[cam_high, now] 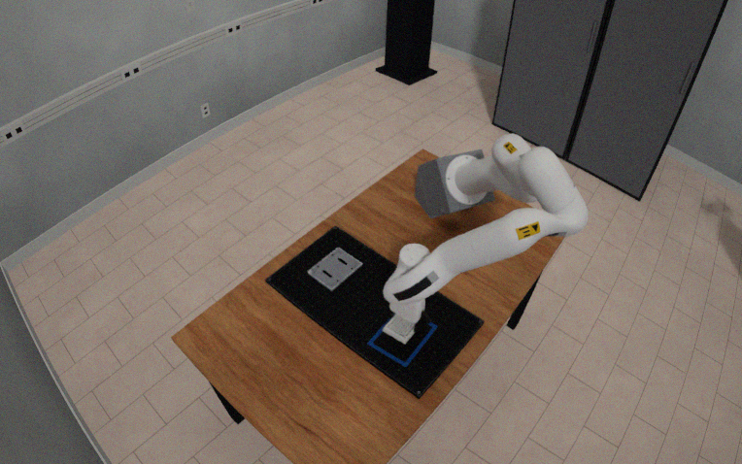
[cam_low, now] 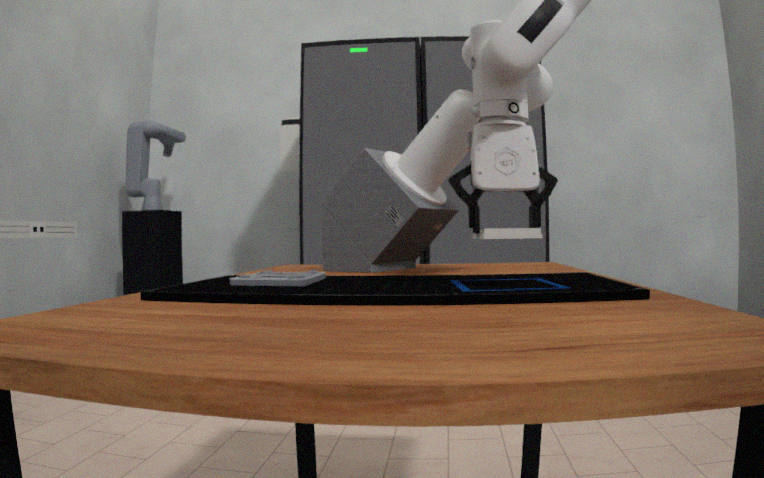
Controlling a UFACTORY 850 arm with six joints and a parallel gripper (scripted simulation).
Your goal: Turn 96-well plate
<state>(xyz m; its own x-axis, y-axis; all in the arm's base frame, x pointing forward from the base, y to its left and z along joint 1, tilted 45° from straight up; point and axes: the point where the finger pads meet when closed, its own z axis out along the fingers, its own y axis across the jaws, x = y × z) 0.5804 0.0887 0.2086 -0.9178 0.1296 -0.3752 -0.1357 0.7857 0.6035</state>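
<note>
My gripper (cam_low: 505, 229) is shut on the white 96-well plate (cam_low: 505, 232) and holds it level, well above the black mat. A blue outline lies flat on the mat right below the plate. In the overhead view the plate (cam_high: 400, 327) shows under my wrist, over the far part of the blue outline. My arm hides most of the plate there, so I cannot tell where its cut-off corner is.
A grey flat fixture (cam_high: 334, 267) lies on the left part of the black mat (cam_high: 374, 308); it also shows in the front view (cam_low: 277, 277). The robot's grey base block (cam_low: 383, 216) stands on the wooden table behind the mat.
</note>
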